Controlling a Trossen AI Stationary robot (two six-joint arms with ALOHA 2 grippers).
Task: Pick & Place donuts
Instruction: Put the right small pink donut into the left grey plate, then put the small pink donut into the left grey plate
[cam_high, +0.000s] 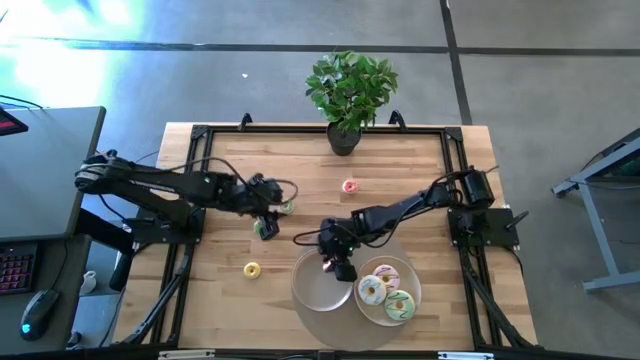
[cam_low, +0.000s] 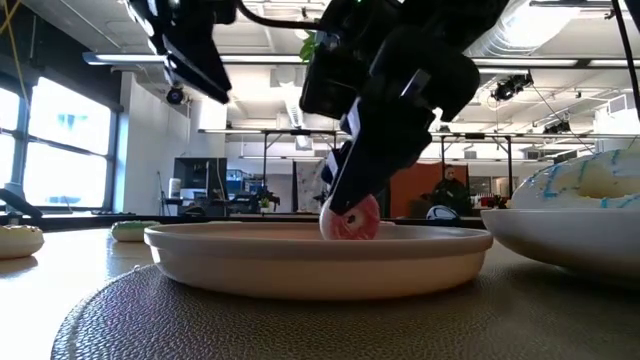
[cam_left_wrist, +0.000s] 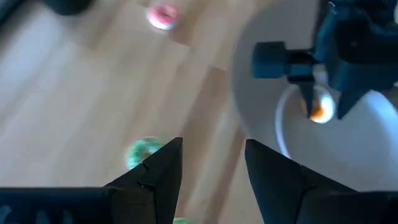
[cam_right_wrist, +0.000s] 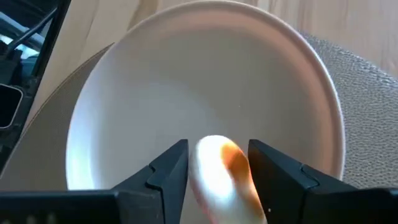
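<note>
holding a small pink-iced toy ring donut (cam_right_wrist: 217, 171) between its fingers, the right gripper (cam_high: 338, 266) hangs just inside the empty white round bowl (cam_high: 308, 288), donut touching the bowl floor in the low view. the left gripper (cam_high: 268, 222) sits well apart over bare wood, jaws parted, gripping nothing.

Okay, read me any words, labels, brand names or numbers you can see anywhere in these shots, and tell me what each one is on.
None can be read: no print shows on the donuts, the bowls, the table or either arm. The screens in the room behind are too small and blurred to read.
</note>
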